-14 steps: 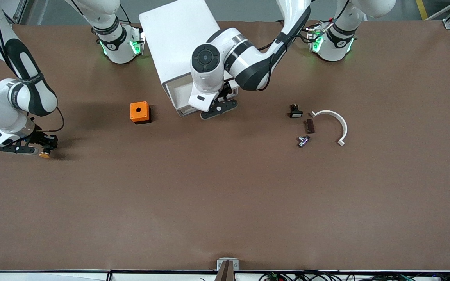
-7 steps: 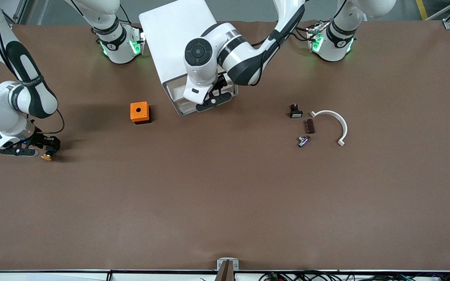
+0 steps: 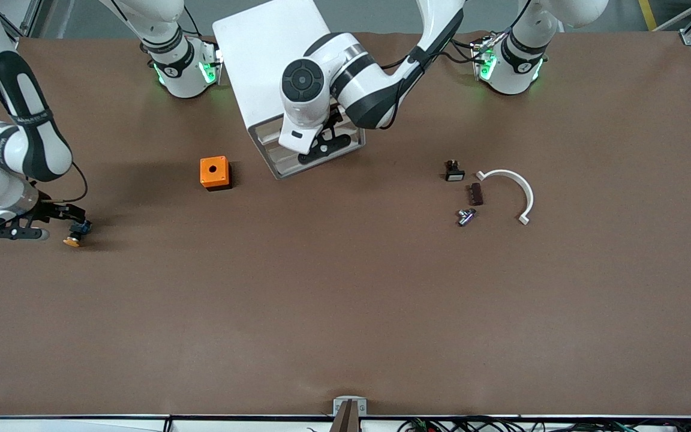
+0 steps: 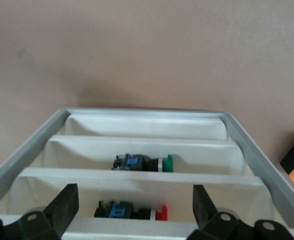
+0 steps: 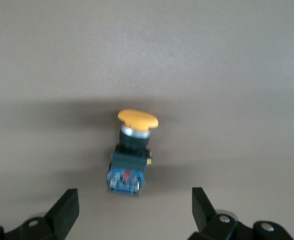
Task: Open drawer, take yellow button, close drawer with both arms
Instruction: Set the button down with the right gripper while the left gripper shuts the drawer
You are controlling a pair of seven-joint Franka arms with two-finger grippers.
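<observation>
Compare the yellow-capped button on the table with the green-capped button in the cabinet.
The yellow button lies on the bare table near the right arm's end, below the open fingers of the right gripper; the green button lies in a cabinet drawer under the left gripper. The yellow cap is a wide mushroom; the green cap looks narrower. Both have dark bodies with blue parts.

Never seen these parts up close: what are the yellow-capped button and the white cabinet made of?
The button looks plastic: a smooth matte yellow cap, a shiny, perhaps metal, ring beneath it, and a dark moulded body. The cabinet looks like smooth white plastic or painted metal; its plain, even surface leaves that open.
</observation>
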